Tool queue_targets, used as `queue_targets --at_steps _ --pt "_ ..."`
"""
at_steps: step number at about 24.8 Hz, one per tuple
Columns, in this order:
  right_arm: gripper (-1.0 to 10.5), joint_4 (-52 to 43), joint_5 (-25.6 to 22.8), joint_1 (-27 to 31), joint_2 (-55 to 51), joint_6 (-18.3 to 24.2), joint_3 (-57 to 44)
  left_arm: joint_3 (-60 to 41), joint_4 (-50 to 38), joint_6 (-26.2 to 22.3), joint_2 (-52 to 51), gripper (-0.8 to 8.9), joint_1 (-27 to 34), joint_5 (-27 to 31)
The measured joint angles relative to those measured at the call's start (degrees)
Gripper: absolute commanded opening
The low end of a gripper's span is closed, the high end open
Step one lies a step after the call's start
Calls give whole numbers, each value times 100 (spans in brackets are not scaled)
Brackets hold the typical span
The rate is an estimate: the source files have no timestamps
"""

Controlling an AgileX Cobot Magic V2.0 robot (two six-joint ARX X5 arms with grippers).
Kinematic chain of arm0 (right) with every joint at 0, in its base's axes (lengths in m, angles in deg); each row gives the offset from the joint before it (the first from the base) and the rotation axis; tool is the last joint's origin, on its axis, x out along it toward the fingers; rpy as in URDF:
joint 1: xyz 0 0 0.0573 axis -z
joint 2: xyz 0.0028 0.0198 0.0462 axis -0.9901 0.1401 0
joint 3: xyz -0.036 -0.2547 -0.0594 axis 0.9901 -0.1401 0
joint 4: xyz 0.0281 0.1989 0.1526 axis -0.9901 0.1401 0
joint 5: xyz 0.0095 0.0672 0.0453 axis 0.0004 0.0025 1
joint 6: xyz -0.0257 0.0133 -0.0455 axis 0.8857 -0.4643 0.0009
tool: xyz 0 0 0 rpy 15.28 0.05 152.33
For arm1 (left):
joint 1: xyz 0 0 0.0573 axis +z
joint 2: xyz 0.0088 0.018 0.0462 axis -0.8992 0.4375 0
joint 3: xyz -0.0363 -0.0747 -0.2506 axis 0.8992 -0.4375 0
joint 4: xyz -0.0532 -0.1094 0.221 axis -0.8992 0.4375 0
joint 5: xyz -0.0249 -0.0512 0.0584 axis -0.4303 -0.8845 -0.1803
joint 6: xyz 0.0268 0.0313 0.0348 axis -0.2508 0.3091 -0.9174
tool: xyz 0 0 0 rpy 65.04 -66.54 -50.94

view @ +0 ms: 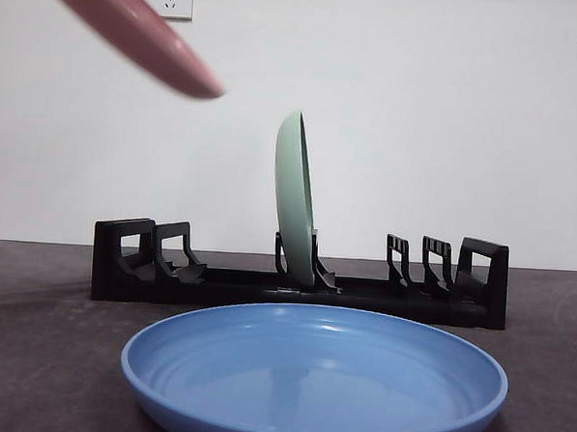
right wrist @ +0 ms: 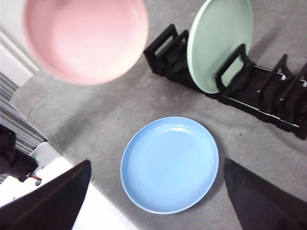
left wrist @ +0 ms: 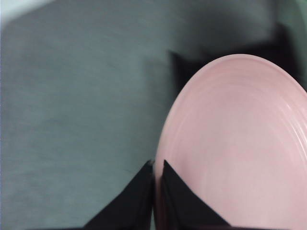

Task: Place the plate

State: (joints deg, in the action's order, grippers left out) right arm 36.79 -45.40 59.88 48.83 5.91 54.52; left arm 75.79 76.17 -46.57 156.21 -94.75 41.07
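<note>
Grey tabletop [right wrist: 115, 120] ran back to a plain white wall w/ 2 outlets high up. On it stood a black dish rack [view: 300, 279], long side across the front view, w/ a green plate [view: 293, 199] set upright on edge in a middle slot, so the slots at both ends were free. A blue plate [view: 314, 377] lay flat on the table just in front of the rack, apart from it.

Left gripper [left wrist: 156, 167] was clamped on the rim of a pink plate [left wrist: 240, 143], 2 jaws pinching the edge between them; holding by the rim prob. leaves the rest of the disc free to slide into a slot. That plate hung in the air, tilted, above and to 1 side of the rack's end, touching nothing else; in the front view it showed only as a blurred pink edge at the top corner.

Right gripper [right wrist: 156, 191] waited high over the blue plate, jaws spread wide, holding nothing.

Judgement: pink plate was mid-carry toward the rack; it would need turning upright to match a free slot.
</note>
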Motion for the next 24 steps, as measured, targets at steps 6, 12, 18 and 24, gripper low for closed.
queue_targets --at_steps 6,12,18,24 --pt "442 0 -105 0 0 0 0 -678 -26 20 -472 5 -256 -1003" --pt "442 -2 -107 0 0 0 0 -1923 -520 -9 -1010 5 -289 -1832" --pt "442 -2 -107 0 0 0 0 -3322 -1460 -9 -1357 5 -297 -2247" --pt "442 -2 -116 0 0 -2 0 -4498 -2782 118 -1392 5 -297 -2811"
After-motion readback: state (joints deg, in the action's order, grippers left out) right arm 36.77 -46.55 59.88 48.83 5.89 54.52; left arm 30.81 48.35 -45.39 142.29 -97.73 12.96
